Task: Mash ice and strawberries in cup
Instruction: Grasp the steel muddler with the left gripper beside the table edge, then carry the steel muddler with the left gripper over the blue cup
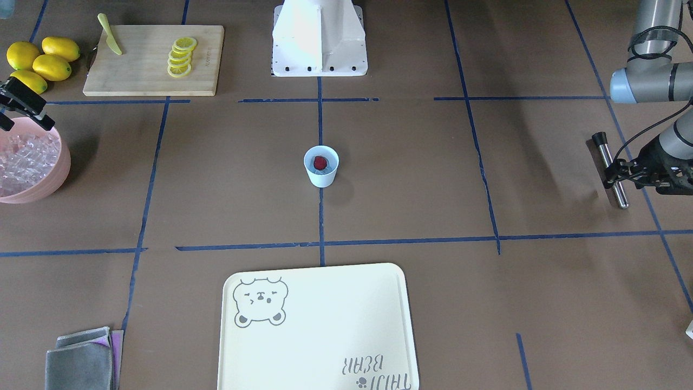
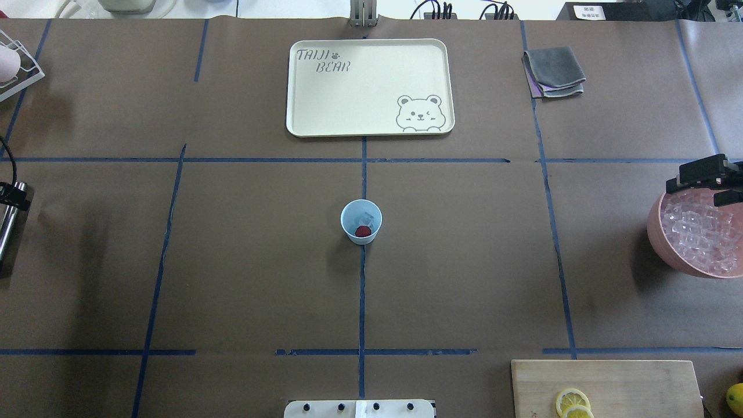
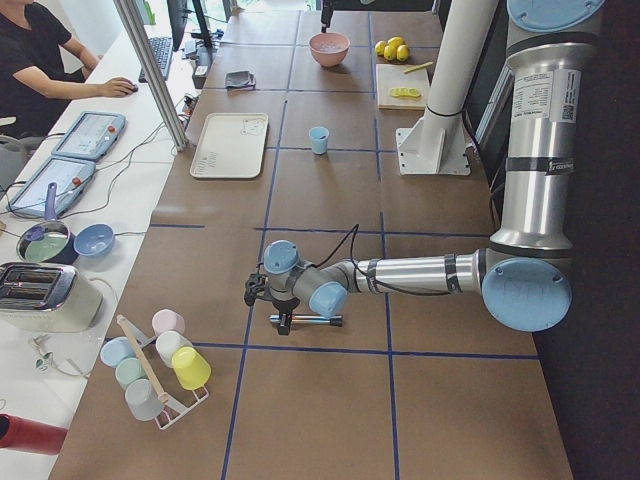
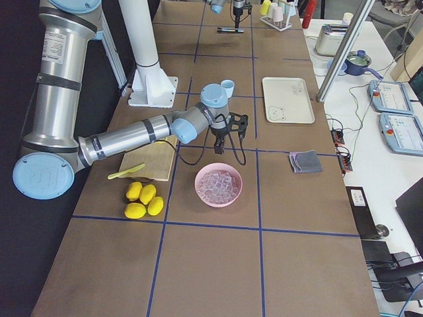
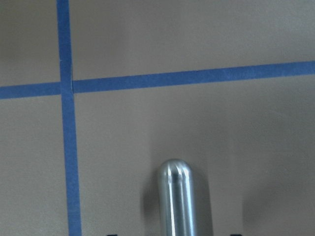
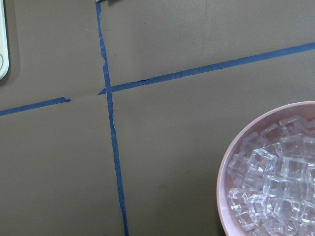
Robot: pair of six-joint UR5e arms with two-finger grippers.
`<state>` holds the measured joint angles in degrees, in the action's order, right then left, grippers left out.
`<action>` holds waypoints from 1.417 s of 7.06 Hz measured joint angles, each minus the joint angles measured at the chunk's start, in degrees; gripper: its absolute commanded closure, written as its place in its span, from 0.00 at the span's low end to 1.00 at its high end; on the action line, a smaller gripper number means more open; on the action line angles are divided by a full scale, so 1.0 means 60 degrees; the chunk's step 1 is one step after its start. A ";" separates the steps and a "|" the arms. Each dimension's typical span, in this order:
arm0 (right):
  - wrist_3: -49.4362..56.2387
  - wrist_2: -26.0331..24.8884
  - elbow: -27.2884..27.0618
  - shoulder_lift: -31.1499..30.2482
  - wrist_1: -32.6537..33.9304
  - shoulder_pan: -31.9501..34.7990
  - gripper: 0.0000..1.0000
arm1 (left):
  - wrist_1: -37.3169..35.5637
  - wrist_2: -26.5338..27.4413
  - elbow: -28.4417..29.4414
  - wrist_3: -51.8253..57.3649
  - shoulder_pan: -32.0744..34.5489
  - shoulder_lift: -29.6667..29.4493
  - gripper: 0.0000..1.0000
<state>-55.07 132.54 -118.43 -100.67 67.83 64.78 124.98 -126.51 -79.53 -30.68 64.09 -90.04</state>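
1. At the extreme left edge of the desk [image 2: 232, 261], the left fingers [image 1: 620, 172] sit low around a metal rod [image 1: 610, 165] that has a black cap at one end. One finger is on each side of the rod. I cannot tell whether they pinch it or only straddle it. The left wrist view shows the rod's rounded steel end over brown paper crossed by blue tape.
2. In the middle, the pale blue cup [image 2: 343, 219] stands upright on the centre tape line, well apart from both arms. Inside it, the dark-red strawberry [image 2: 363, 231] lies against the wall on the robot's side. A clear piece of ice [image 2: 365, 218] lies just beyond it.
3. Far across the desk from the cup lies a cream tray [image 2: 371, 87] with a bear drawing. Folded grey cloths [image 2: 554, 69] lie to its right.
4. At the right edge, the right fingers [image 2: 705, 181] are spread apart with nothing between them. They hover over the far rim of a pink bowl [image 2: 656, 244] heaped with more ice cubes.
5. At the near right corner, a wooden cutting board [image 2: 627, 380] carries lemon slices [image 2: 572, 402].
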 measured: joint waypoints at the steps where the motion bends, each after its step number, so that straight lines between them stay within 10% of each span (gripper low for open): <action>1: -0.0004 0.0000 0.0011 0.0003 -0.0006 -0.0001 0.00 | 0.0000 -0.0062 0.0024 0.0001 -0.0014 -0.0004 0.19; 3: -0.0006 0.0000 0.0018 0.0006 -0.0010 -0.0001 0.00 | 0.0000 -0.0180 0.0123 0.0011 -0.0028 -0.0017 0.35; 5: -0.0020 0.0000 -0.0001 0.0006 -0.0011 -0.0001 0.00 | 0.0000 -0.0198 0.0158 0.0015 -0.0032 -0.0037 0.92; 10: -0.0067 0.0187 -0.0120 -0.0012 -0.0026 0.0029 0.00 | -0.0040 -0.1503 -0.0393 -0.0166 -0.0033 -0.0451 1.00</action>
<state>-55.47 133.66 -119.15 -100.74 67.68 64.96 124.74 -135.53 -81.89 -31.68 63.89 -92.74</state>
